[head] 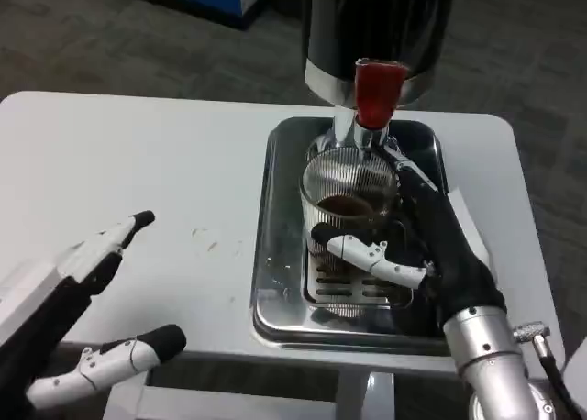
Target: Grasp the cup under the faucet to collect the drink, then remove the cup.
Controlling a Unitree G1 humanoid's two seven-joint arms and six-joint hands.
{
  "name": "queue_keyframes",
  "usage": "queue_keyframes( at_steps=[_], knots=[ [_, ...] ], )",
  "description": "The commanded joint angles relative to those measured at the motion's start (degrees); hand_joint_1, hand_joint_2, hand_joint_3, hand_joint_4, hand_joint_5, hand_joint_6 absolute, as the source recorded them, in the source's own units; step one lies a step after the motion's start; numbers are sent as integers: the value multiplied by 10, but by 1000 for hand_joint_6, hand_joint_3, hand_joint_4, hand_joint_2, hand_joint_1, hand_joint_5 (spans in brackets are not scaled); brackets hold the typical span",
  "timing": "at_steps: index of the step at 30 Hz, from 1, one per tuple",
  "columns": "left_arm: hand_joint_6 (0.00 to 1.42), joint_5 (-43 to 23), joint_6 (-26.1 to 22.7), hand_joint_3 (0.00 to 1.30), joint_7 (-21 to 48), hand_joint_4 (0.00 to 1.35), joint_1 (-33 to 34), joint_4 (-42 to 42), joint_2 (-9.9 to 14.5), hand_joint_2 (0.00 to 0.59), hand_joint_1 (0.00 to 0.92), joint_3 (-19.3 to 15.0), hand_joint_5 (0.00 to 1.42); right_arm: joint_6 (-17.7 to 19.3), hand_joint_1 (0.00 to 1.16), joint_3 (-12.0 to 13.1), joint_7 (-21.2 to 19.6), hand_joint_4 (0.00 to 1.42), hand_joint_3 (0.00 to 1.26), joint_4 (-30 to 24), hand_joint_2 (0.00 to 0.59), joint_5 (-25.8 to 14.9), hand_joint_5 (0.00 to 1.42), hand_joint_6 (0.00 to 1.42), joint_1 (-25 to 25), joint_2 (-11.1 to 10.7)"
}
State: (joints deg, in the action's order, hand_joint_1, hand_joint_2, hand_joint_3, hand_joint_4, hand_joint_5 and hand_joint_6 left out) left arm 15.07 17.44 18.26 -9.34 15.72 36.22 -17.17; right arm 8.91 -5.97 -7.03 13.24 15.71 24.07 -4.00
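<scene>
A clear ribbed cup (348, 186) with dark drink in its bottom stands on the slotted grate of a steel drip tray (275, 255), right under the faucet with the red handle (374, 92). My right hand (431, 246) wraps around the cup from the right, its thumb across the cup's near side, gripping it. My left hand (83, 301) hovers over the table's near left with its fingers spread and holds nothing.
The black and steel dispenser body (381, 26) rises behind the tray and overhangs the cup. The white table (138, 172) stretches to the left of the tray. Its front edge runs just below the tray.
</scene>
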Motion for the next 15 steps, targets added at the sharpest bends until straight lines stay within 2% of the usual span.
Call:
queue_keyframes(
  at_steps=[1, 15],
  knots=[
    [0, 1, 5, 0, 2, 0, -2, -9, 11, 93, 0, -3, 0, -12, 773, 0, -6, 370, 244, 20, 152, -1, 433, 367, -8, 6],
    [0, 1, 18, 0, -2, 0, -12, -16, 10, 101, 0, -10, 0, 3, 804, 6, -32, 507, 401, 28, 158, 1, 621, 524, -13, 12]
  ],
)
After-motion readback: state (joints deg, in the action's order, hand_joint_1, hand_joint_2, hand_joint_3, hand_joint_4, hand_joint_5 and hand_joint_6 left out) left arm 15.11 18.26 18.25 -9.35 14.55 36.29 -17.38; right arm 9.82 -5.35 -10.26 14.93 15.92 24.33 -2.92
